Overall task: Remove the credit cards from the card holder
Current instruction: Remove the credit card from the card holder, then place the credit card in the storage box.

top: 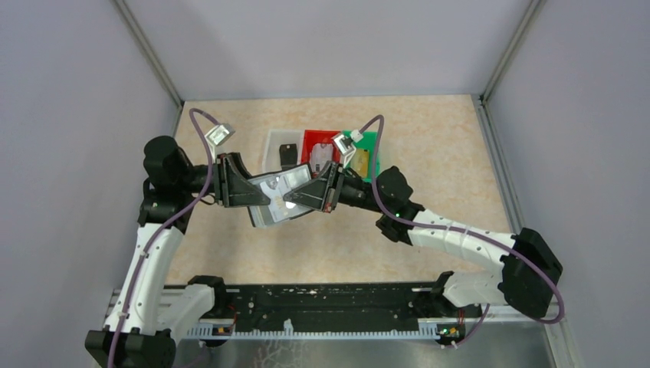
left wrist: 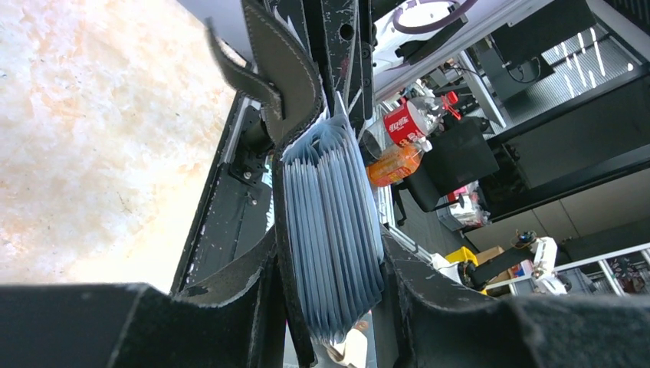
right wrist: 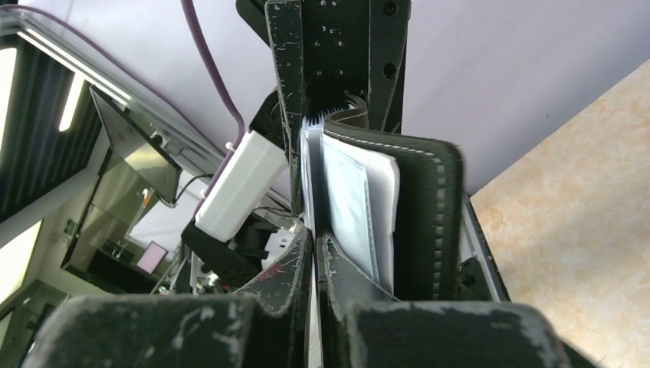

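Both arms meet nose to nose in the middle of the overhead view, and the card holder hangs in the air between them, off the table.

The left gripper comes in from the left side of the frame, jaws about half open around the holder's body. The black cover sits against one finger and the fan of clear pockets fills the gap.

The right gripper faces it from the right, pinched almost flat. A thin pale edge runs between its tips, just beside the stitched cover. Card or empty pocket? From here I can't tell.

What matters is the line. The pocket mouths point toward the right gripper, and the pockets run lengthwise along the axis from one gripper to the other. So I'd say the pull has to go straight back along that axis, toward the right of the frame, with the left side acting as anchor.

Credit cards already lie in the bins just beyond, at upper centre.
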